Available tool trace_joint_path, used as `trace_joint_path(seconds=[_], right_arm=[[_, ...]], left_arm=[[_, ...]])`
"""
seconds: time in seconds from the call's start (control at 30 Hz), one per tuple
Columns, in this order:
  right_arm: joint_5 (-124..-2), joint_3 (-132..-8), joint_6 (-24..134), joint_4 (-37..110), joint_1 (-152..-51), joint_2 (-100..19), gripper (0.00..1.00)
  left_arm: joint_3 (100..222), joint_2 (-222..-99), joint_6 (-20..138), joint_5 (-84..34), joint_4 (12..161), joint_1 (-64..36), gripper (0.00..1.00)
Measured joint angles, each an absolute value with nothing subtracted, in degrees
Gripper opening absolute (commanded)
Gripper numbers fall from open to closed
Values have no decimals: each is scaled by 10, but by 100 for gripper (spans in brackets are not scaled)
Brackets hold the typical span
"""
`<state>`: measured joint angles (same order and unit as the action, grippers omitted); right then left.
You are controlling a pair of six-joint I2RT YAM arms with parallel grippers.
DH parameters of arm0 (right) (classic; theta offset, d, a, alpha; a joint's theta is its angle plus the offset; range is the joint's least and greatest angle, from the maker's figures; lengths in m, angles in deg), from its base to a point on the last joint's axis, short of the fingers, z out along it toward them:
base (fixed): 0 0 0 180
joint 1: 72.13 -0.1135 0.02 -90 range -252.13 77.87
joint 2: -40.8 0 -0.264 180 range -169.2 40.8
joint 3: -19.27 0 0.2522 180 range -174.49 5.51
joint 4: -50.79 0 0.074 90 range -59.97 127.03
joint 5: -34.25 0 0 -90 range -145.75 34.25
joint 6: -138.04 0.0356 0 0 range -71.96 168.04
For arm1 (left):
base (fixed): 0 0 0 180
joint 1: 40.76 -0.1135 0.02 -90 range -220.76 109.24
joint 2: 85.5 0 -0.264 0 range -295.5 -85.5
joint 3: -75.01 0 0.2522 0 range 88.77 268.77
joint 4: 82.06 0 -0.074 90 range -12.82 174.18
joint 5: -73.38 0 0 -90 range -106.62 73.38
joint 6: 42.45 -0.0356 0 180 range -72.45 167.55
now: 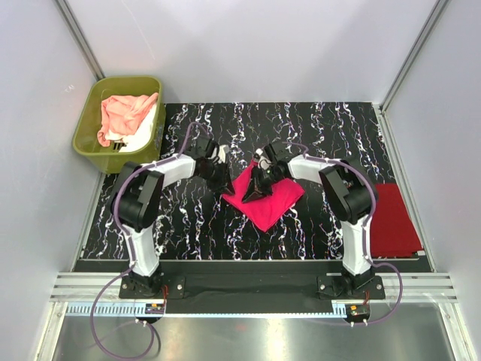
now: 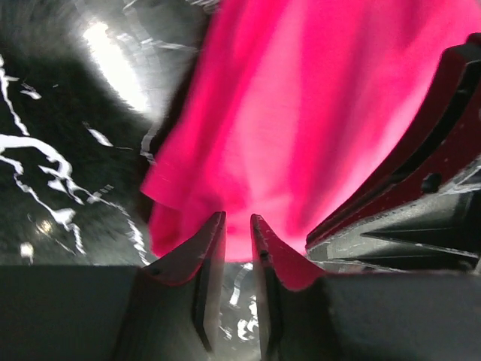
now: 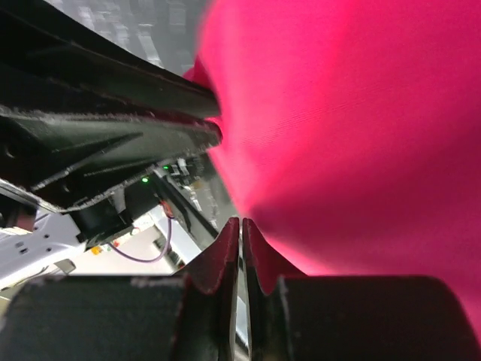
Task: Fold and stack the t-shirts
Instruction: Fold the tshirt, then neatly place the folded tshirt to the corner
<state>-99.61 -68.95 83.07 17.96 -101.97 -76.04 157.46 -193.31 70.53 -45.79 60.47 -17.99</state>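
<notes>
Nearest, both arm bases stand on a dark rail [image 1: 248,284] at the near edge of the worktop [image 1: 188,226], a black surface veined with white. Beyond it, at mid-worktop, lies the hot pink t-shirt [image 1: 278,204], a rumpled diamond of plain magenta cloth, its left corner beneath the two arms' tips. Left end effector [image 2: 237,226]: fingers closed to a narrow slit on the shirt's edge. Right end effector [image 3: 240,229]: fingers pressed together on the cloth, just beside the left one. To the right, well apart, the dark red t-shirt [image 1: 394,218] lies folded flat at the worktop's right edge. Farthest, at the far left corner, an olive-green tub [image 1: 84,131] holds the peach-pink t-shirt [image 1: 124,111] on top of the white t-shirt [image 1: 143,135], both crumpled. Pale walls enclose the cell. Only the overhead view shows the tub and the red shirt. The wrist views show blurred magenta cloth, the fingertips, and the opposite end effector close by.
</notes>
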Motion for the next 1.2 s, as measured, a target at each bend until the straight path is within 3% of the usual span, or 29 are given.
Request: trace_joint_path(seconds=[0.2,0.4,0.47,0.5,0.6,0.7,0.83,0.97,1.1,1.2], right_arm=[[-998,-653,811,169,-1018,-785,12],[-962,-571,770,113,-990,-685,32],[-950,-554,760,90,-965,-640,43],[-944,-550,756,80,-952,-619,46],[-932,-536,747,67,-907,-563,58],[-919,-510,747,72,-865,-529,72],[-914,-461,765,97,-838,-523,73],[-914,-435,794,136,-831,-537,70],[-914,-436,816,191,-829,-572,54],[-930,-456,832,217,-828,-616,54]], left_arm=[[1558,-1958,711,-457,620,-182,21],[1521,-1931,709,-447,646,-182,23],[1505,-1916,709,-442,647,-181,34],[1495,-1904,709,-438,644,-180,48],[1476,-1860,705,-412,622,-166,57],[1475,-1812,702,-370,582,-134,60],[1504,-1750,702,-315,534,-64,67],[1559,-1733,698,-278,524,-6,68],[1588,-1739,696,-249,525,33,55],[1598,-1761,690,-228,526,55,50]])
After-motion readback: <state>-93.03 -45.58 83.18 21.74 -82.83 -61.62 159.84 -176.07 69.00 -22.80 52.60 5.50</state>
